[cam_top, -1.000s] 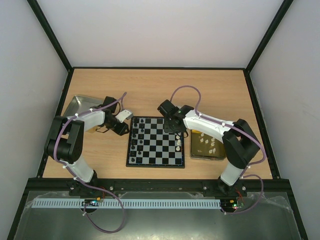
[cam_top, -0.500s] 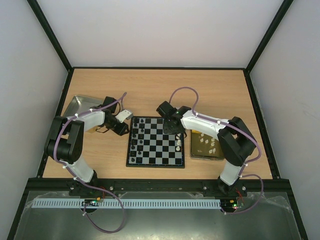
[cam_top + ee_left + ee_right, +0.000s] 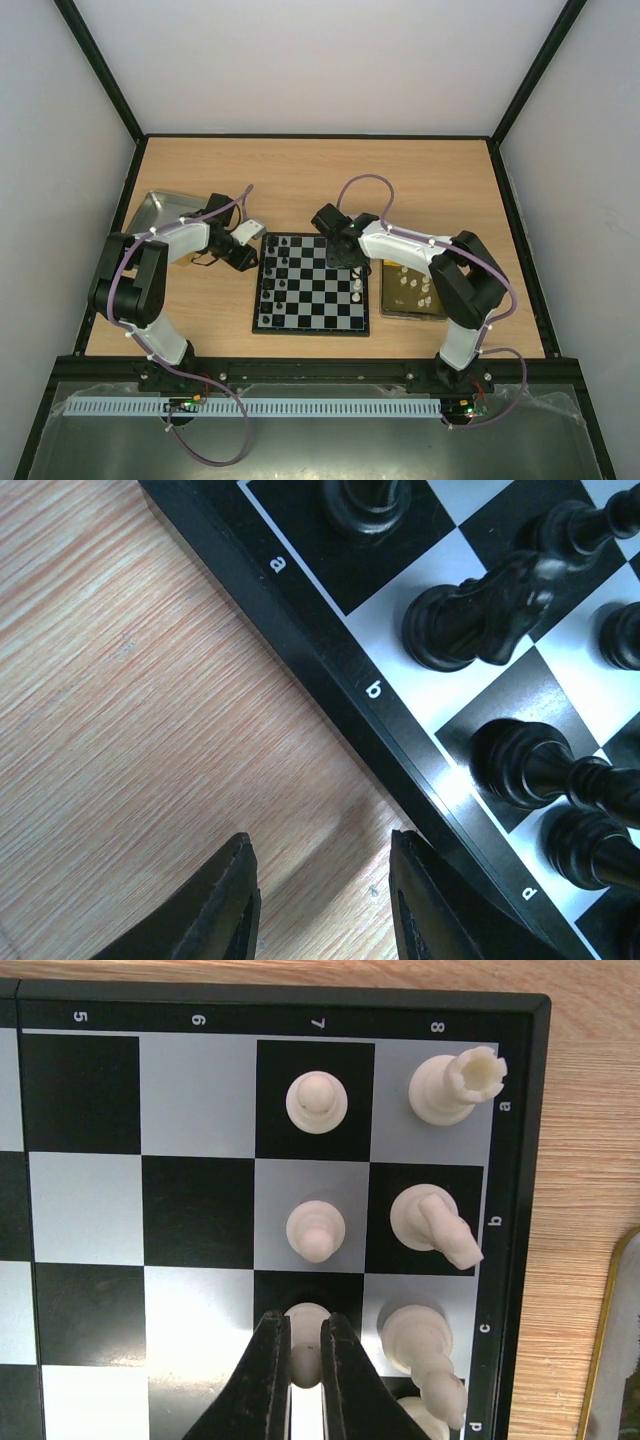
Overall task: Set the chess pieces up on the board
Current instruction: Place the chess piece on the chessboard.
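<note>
R hand (image 3: 305,1330) nearly shut, empty, just above upright white pawn (image 3: 306,1316) on board (image 3: 520,1110) sq c7; L hand (image 3: 322,865) wide, empty, off-board.

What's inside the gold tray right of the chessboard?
Several small cream chess pieces sit in the shallow gold tray. The white right arm overhangs its far edge, hiding whatever lies there.
</note>
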Controlling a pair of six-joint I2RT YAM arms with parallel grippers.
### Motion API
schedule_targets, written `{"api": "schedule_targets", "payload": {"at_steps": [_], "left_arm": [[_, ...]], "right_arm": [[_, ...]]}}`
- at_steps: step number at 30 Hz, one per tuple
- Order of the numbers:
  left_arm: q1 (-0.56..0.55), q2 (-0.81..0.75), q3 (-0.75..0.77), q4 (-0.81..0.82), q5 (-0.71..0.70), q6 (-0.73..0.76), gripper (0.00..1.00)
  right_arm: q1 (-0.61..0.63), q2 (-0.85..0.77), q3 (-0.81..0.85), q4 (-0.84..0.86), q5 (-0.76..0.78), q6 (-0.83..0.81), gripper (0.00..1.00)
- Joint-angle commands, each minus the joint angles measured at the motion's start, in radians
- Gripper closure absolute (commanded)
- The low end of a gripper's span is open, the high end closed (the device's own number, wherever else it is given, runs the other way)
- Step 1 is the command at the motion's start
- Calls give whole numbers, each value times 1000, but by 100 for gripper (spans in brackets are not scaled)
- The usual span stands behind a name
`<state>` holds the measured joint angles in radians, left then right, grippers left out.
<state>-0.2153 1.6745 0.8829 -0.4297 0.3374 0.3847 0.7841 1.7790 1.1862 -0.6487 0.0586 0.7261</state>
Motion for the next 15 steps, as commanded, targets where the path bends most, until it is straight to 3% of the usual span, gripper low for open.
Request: {"api": "schedule_targets", "payload": {"at_steps": [1,15], "left_arm": [[6,12,-34,-43,-37,-3,62],[7,14,-35,-41,-38,-2,62]], "right_arm": [[-3,23,-1,3,34,7,96],[-2,14,3,7,9,9,88]]}}
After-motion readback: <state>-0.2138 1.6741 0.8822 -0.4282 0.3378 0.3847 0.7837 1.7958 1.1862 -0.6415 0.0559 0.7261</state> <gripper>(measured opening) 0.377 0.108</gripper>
